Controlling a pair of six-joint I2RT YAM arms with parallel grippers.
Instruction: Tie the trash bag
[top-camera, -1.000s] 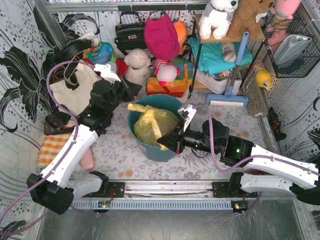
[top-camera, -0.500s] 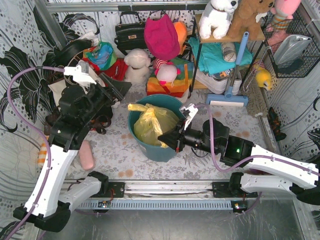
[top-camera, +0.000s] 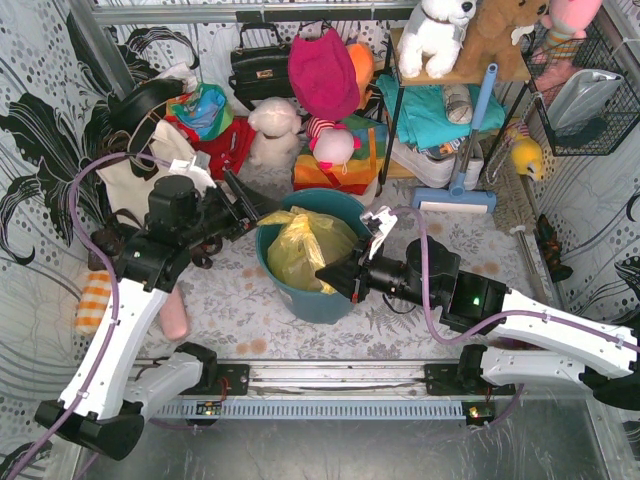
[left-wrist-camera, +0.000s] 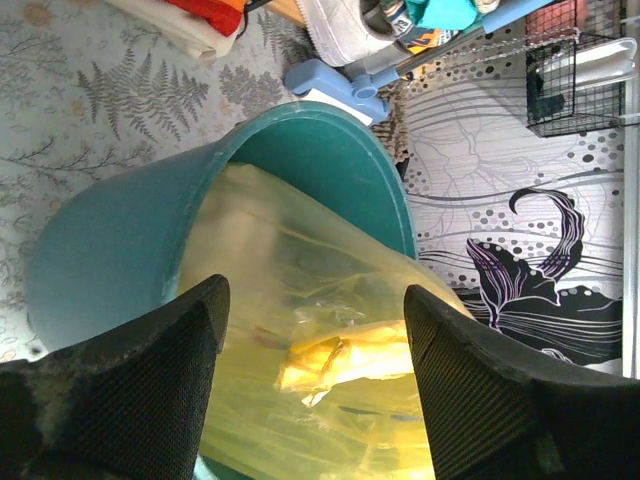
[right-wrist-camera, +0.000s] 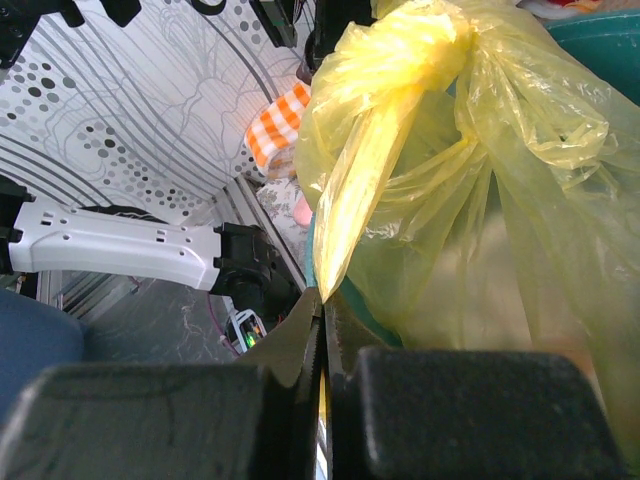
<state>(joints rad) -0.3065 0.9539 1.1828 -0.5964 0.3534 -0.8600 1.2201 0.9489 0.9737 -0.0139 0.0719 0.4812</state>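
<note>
In the teal bin (top-camera: 312, 300), mid-table: bag (top-camera: 300, 252), yellow, crinkled, bunched up above the rim. There's a knotted lump on top and a flat tail runs down toward the near-right rim.

Right gripper (top-camera: 326, 273) is clenched on that tail, tip just over the bin's near-right edge. Its wrist view shows the yellow strip (right-wrist-camera: 345, 200) pinched between the closed jaws, with the rest of the bag hanging right behind it.

Left gripper (top-camera: 243, 205) is released, jaws wide, at the bin's back-left rim. A loose yellow end of the bag sticks out just beside it; can't tell if they touch. In its wrist view the two fingers (left-wrist-camera: 150, 390) frame the bag and the bin rim (left-wrist-camera: 330, 120), with nothing gripped.

Edges:
- Back: toys (top-camera: 275, 130) and boxes sit close to the bin's far rim, tight there.
- Back-right: mop head (top-camera: 455, 198) is near the bin, handle leaning up to the shelf.
- Back-left: tote (top-camera: 135, 180) is behind the left arm, just beside its wrist.
- Left: a checked cloth (top-camera: 95, 300) lies at the table edge by the wall.
- Near: the rail (top-camera: 330, 378) runs the full width, both bases on it.

The table (top-camera: 240, 300) shows between bin and rail, and right of the bin under the right arm.
</note>
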